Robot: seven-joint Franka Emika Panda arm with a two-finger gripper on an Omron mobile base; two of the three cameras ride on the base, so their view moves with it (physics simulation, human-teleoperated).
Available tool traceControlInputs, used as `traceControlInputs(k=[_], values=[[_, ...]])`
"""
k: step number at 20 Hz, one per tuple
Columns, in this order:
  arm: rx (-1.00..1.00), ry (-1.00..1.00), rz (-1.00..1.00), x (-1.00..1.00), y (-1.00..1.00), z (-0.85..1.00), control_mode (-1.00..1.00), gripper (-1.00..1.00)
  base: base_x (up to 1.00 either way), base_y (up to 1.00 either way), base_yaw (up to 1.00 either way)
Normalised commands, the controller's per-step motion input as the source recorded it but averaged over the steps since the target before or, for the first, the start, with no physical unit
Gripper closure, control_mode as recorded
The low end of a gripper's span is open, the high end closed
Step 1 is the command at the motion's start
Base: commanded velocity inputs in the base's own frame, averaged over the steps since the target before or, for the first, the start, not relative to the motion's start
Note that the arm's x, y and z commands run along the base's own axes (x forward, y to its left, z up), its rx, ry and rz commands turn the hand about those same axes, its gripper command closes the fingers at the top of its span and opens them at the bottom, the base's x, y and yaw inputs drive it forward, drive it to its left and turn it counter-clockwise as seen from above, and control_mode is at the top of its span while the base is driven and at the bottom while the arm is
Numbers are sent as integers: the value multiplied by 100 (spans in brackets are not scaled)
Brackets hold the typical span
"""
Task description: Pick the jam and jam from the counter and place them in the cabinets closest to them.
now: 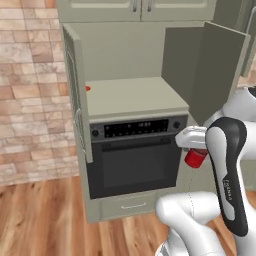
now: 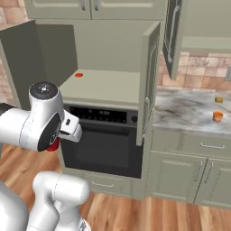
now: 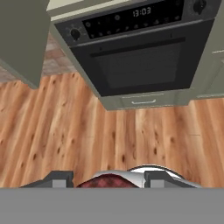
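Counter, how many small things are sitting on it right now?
2: an orange jar near the right end of the counter, and a smaller yellowish thing just behind it. More may lie past the picture's right edge.

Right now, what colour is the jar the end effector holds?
Red; the jar shows best in the left base view.

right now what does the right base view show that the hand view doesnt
Right base view alone: the counter with an orange jar and a small yellow thing on it, the open cabinet shelf above the oven with a small red thing at its back left, and both cabinet doors swung open. Both: the oven clock, the end effector closed on a dark red jam jar, the black oven, the drawer under it and the wood floor.
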Motion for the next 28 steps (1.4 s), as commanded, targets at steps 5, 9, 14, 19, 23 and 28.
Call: traceControlInputs(k=[5,9,14,19,23,28], values=[[0,0,0,0,0,0,100,100,40,0,0],[0,0,0,0,0,0,100,100,45,0,-1],[0,0,0,0,0,0,100,100,44,0,-1],[0,0,0,0,0,0,100,100,44,0,-2],[0,0,0,0,0,0,100,100,45,0,-3],[0,0,0,0,0,0,100,100,46,0,-3]])
